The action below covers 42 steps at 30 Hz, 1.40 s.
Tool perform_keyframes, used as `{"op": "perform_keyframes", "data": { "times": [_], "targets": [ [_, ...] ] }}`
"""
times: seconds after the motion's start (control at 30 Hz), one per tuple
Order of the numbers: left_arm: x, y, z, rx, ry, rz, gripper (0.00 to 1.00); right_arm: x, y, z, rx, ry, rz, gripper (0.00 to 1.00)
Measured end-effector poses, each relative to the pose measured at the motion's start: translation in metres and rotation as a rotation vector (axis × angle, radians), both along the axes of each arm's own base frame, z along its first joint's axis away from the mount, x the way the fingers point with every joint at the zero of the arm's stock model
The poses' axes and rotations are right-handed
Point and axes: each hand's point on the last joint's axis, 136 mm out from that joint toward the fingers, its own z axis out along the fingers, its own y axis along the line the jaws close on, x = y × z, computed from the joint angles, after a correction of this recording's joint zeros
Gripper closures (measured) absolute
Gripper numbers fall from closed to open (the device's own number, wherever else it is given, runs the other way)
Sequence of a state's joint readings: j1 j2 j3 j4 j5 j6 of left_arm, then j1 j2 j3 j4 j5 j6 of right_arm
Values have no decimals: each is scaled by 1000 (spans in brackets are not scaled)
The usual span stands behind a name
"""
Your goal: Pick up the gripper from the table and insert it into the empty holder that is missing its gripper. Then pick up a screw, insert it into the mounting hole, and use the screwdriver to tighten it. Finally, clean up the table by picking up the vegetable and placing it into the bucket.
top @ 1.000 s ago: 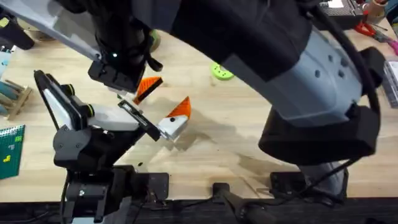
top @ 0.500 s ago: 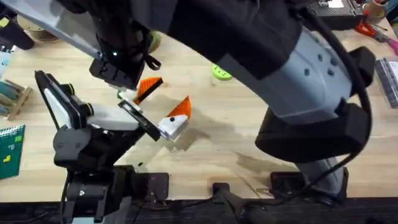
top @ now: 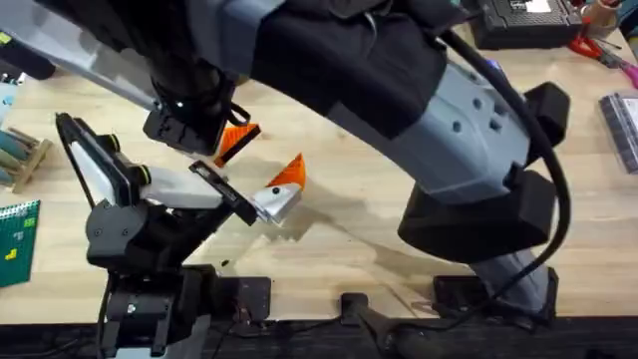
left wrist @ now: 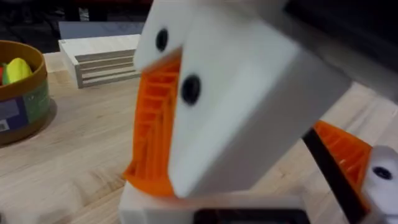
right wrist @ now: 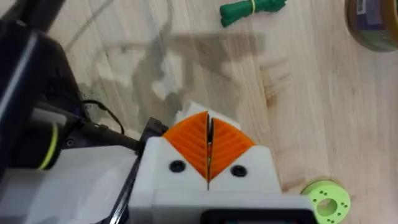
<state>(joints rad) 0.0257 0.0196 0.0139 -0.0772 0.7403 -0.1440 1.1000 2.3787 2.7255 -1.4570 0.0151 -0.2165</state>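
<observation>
My right arm reaches across to the left, and its gripper (top: 237,140) (right wrist: 208,149) is shut, the orange ribbed pads closed on a thin dark thing, likely the screw, near their tips. It hovers beside my left gripper (top: 284,186), close before the left wrist camera. The left arm's white finger block, the holder (top: 271,206), carries an orange wedge (top: 289,172) at its tip; I cannot tell whether this wedge is the loose gripper. The green vegetable (right wrist: 252,9) lies on the table (top: 349,239) near the orange-yellow bucket (right wrist: 373,25) (left wrist: 18,99). A bit of the blue screwdriver shows past the right arm, at the upper right of the overhead view.
A lime-green disc (right wrist: 326,199) lies near the right gripper. A yellow toy (left wrist: 17,68) sits in the bucket, with a stepped wooden block (left wrist: 102,59) behind. A wooden rack (top: 20,155) and green board (top: 15,239) line the left edge.
The right arm's bulk has swung left and now covers the lime-green disc in the overhead view. Its gripper has stayed beside the left gripper. The left arm has not moved.
</observation>
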Motion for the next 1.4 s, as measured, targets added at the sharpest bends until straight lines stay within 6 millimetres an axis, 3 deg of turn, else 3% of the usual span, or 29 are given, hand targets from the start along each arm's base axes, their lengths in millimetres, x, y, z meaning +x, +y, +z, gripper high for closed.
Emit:
{"op": "perform_keyframes", "data": {
  "times": [0.13, 0.17, 0.3, 0.47, 0.6, 0.63, 0.93, 1.17, 1.27, 1.4],
  "targets": [
    [0, 0, 0, 0, 0, -3, 28, 0, -3, -1, -8, 7, -2, 958],
    [0, -1, 0, 2, -3, -4, 27, 1, -4, 2, -6, 7, -7, 846],
    [-1, -1, 2, 17, -26, -6, 28, 5, -7, 13, 23, 4, -18, 698],
    [-1, -1, 2, 24, -32, -7, 29, 11, -4, 50, 131, -44, -24, 511],
    [-1, -1, 2, 25, -33, -7, 28, 17, -18, 69, 159, -56, -45, 251],
    [-1, -1, 2, 26, -34, -7, 28, 19, -24, 73, 160, -55, -55, 227],
    [-1, -1, 2, 26, -34, -7, 28, 46, -55, 94, 170, -116, -141, 207],
    [-1, -1, 2, 26, -35, -7, 29, 52, -76, 119, 163, -211, -191, 176],
    [-1, -1, 2, 26, -34, -7, 28, 49, -93, 118, 98, -220, -210, 160],
    [-1, -1, 2, 26, -35, -7, 28, 38, -127, 99, -47, -192, -224, 156]
  ]
}}
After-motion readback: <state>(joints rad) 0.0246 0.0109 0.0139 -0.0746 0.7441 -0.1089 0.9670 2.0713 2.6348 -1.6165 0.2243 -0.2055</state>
